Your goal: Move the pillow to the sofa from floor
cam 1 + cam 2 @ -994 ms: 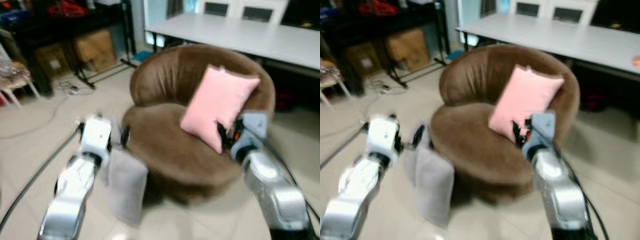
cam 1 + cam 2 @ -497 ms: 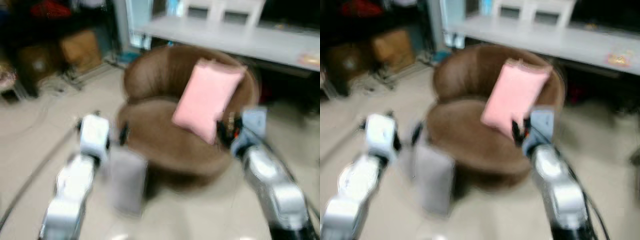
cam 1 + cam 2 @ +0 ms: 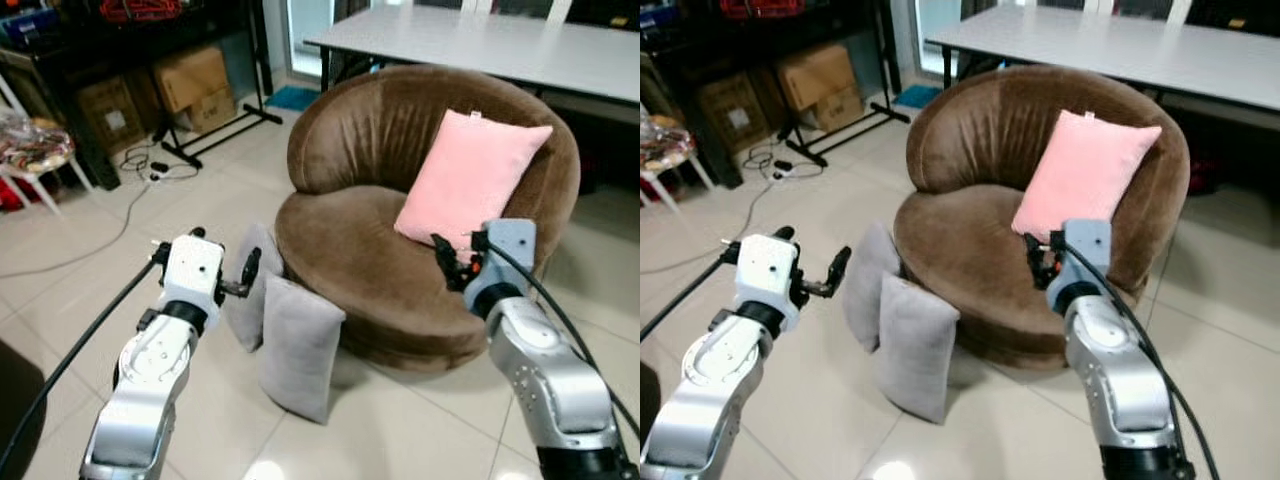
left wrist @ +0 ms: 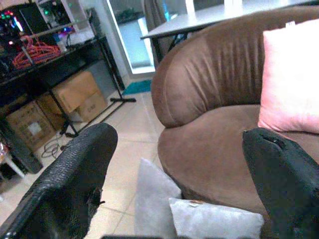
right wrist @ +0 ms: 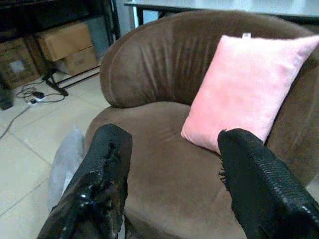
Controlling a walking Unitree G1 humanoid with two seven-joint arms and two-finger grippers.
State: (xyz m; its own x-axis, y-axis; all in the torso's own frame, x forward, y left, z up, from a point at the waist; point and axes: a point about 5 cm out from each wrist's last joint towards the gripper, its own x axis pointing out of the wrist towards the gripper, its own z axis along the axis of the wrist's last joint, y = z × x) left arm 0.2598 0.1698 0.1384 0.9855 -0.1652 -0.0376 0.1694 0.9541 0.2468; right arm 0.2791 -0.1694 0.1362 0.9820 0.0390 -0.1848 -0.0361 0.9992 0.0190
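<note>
Left gripper (image 3: 247, 272) wide open, empty, near 2 grey pillows (image 3: 297, 345) leaning on sofa (image 3: 370, 250) base; right gripper (image 3: 447, 262) open, empty, over seat w/ pink pillow (image 3: 470, 175).

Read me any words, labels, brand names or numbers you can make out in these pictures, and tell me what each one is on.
No text can be read.
White label on the brown cardboard box under the black rack: too small to read.
Small white tag on the top edge of the pink square pillow: no legible print.
Small tag on the nearer grey pillow beside the brown round sofa: too blurred.
</note>
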